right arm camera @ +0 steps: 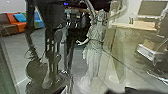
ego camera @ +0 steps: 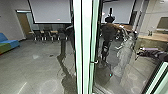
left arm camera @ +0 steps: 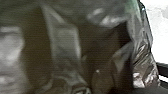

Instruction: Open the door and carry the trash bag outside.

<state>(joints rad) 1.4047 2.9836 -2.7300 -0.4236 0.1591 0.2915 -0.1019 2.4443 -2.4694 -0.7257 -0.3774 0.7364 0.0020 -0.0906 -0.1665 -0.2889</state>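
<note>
Gripper states, left and right: cannot tell. Trash bag [left arm camera: 66,41]: one, dark, creased, close before the left wrist camera. In the way: pale door frame [ego camera: 85,45], one handle [ego camera: 94,62]. Beyond: one pale statue [ego camera: 125,51]; shiny grey floor [ego camera: 37,65]; coloured sofa [ego camera: 8,43]; two screen areas [ego camera: 50,11], flanking the frame.
</note>
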